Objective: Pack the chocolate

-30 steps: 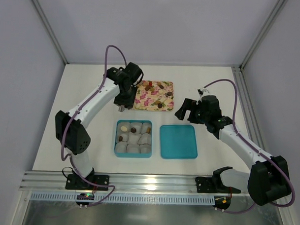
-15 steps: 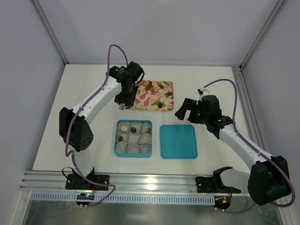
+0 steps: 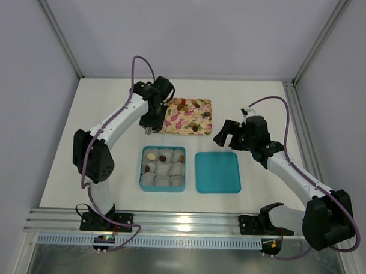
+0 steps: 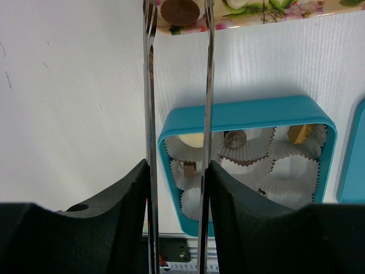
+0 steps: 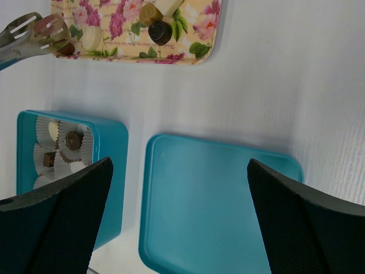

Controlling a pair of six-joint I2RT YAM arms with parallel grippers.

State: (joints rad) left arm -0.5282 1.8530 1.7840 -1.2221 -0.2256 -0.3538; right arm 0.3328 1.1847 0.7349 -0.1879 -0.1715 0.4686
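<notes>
Chocolates lie on the pink floral tray (image 3: pixel 184 124), among them a brown one (image 4: pixel 179 10), and a few sit in paper cups in the teal box (image 3: pixel 141 167) (image 4: pixel 171 128). My left gripper (image 3: pixel 150 119) (image 4: pixel 178 171) is shut on metal tongs (image 4: pixel 149 85), and the blades run out between its fingers. The tong tips (image 5: pixel 35 31) reach the tray's near left corner, on either side of the brown chocolate. To the right, my right gripper (image 3: pixel 225 133) (image 5: pixel 179 165) hangs open and holds nothing, above the teal lid (image 3: pixel 218 172) (image 5: pixel 217 200).
The box and lid lie side by side in front of the tray. Several paper cups (image 4: pixel 291 171) in the box hold nothing. White frame posts and walls border the table, with a metal rail (image 3: pixel 180 221) along the near edge.
My left arm has shifted slightly, its elbow swinging right, with the tongs still at the tray's left end. The right arm has not moved.
</notes>
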